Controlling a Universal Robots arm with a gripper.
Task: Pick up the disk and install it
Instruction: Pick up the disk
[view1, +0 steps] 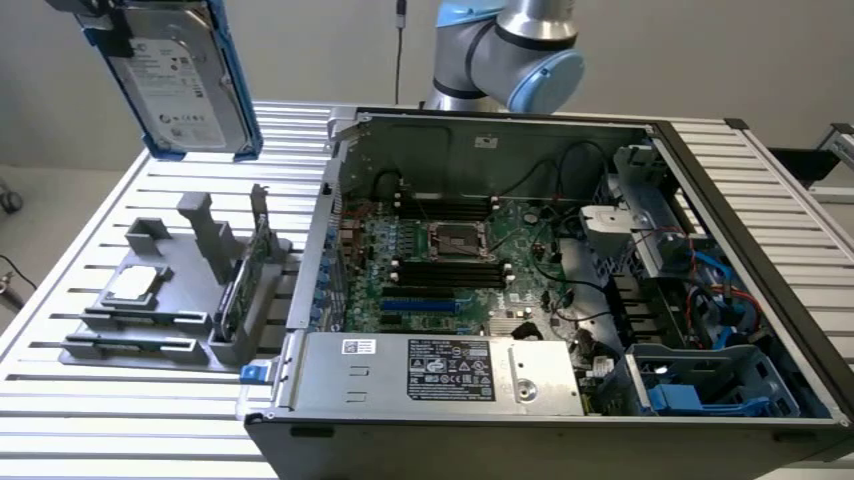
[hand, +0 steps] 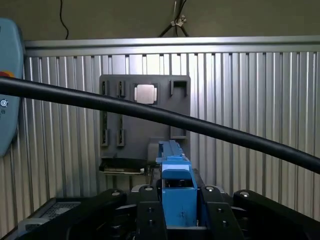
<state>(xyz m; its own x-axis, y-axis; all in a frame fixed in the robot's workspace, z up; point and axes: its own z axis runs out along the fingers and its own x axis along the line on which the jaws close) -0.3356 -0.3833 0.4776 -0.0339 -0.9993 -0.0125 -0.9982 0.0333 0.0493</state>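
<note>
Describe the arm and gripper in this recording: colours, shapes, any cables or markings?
The arm is a silver-grey tube with rounded joints capped in light blue. The gripper is black, with blocky fingers fastened by small round-headed screws. A thick black cable runs past the wrist. No markings can be made out on either.

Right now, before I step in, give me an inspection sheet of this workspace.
Surface: slatted metal table, carrying an open computer case and a grey holder.
Job's things: disk in its blue carrier, held aloft, outside the case.
Clutter: silver chip and green card sit in the holder.
Grippers: pincer closed on the disk's blue carrier.
Cables: black hose crossing the wrist view; wiring inside the case.
Surroundings: plain wall; light-blue control pendant at the table's edge.
</note>
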